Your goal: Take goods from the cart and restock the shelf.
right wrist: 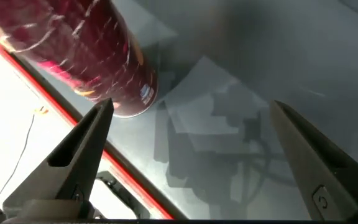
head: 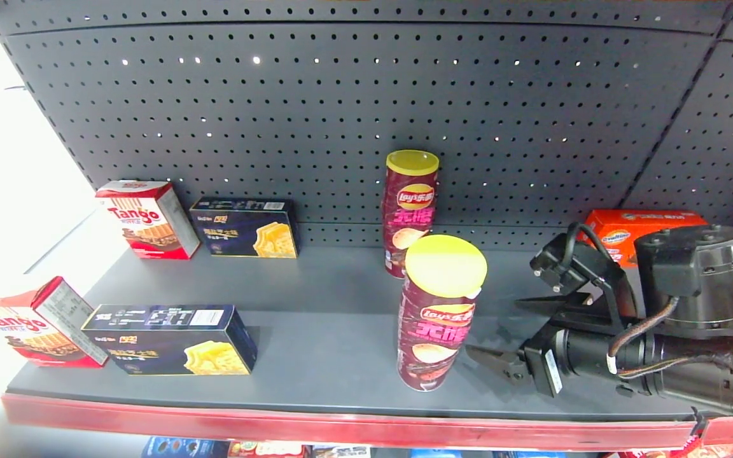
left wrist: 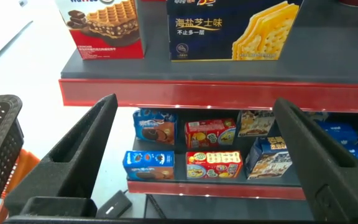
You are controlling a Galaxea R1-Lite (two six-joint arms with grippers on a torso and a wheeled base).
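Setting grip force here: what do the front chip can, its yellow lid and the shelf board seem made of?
Front chip can: probably a cardboard tube in glossy printed wrap; highlights glint on it. Yellow lid: likely plastic, smooth, matte, overhanging the rim. Shelf board: seemingly painted metal, dark grey, satin, with faint reflections.

Looks matt and smooth on the shelf (head: 328, 346), perforated metal on the back panel (head: 341, 114). Shines glossy on the chip can (head: 433, 340).

Front chip can (head: 435, 318), upright, on shelf (head: 328, 343)
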